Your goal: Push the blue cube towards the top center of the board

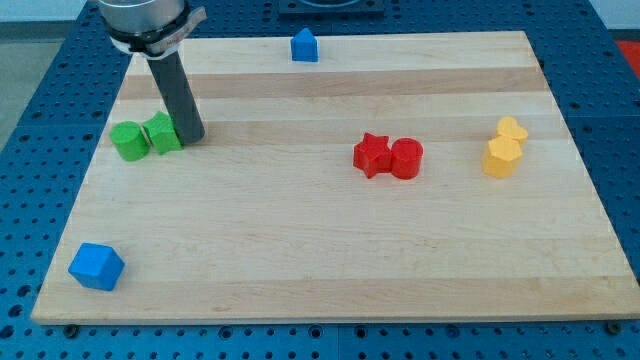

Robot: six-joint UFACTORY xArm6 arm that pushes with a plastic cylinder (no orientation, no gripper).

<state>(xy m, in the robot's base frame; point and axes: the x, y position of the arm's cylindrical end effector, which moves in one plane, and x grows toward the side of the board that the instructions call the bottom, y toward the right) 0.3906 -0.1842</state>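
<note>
The blue cube (96,266) sits near the bottom left corner of the wooden board (330,250). My tip (193,137) rests on the board at the upper left, far above the cube. It stands just right of a green star block (162,132), touching or nearly touching it. A green round block (129,141) lies against the star's left side.
A small blue house-shaped block (304,45) sits at the top edge near the centre. A red star (372,155) and a red cylinder (406,158) touch at mid-right. Two yellow blocks (505,146) sit together at the right.
</note>
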